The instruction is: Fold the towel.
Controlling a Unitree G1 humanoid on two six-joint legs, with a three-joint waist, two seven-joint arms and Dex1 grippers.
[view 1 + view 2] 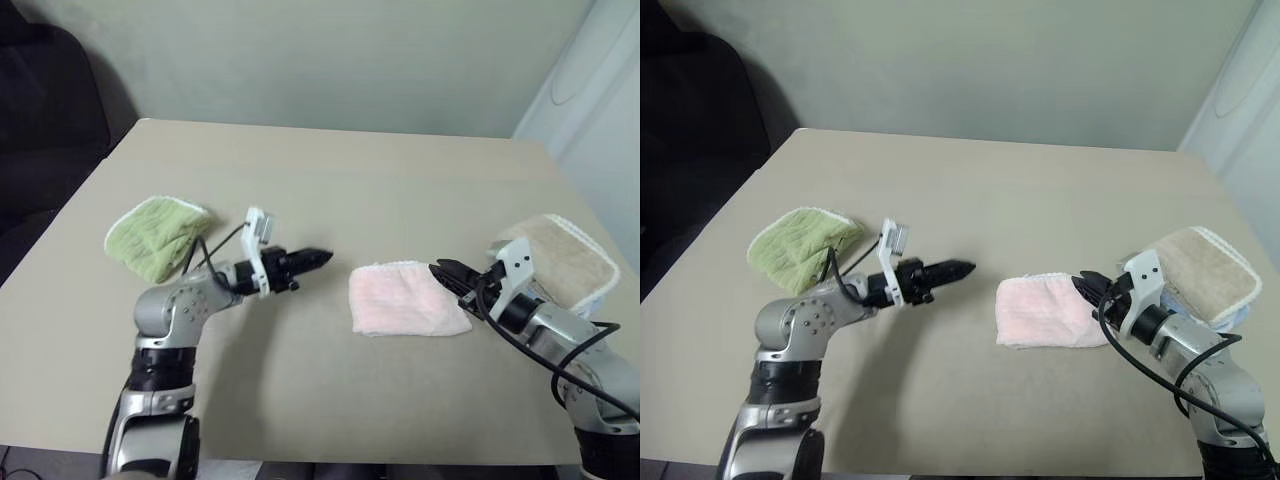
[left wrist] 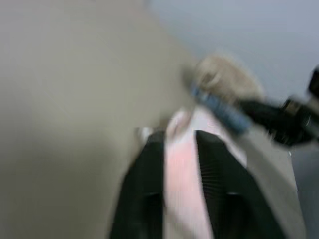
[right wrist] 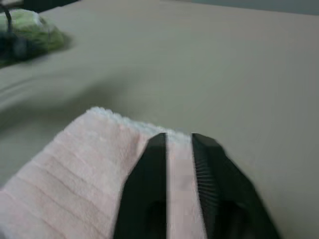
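Hovering apart, our left gripper (image 1: 322, 259) at nine o'clock and right gripper (image 1: 440, 268) at three o'clock flank the folded towel (image 1: 405, 302), both narrowly parted, empty.

I count four folded terry towels on the tan surface (image 1: 330, 180): one pale pink terry towel (image 1: 405, 302) near the middle, one light-green ribbed towel (image 1: 155, 235) by the left edge, one beige towel with white edging (image 1: 565, 258) at the right edge, one blue towel under the beige one. Two black two-fingered end effectors: left end effector (image 1: 318, 259), right end effector (image 1: 445, 270).
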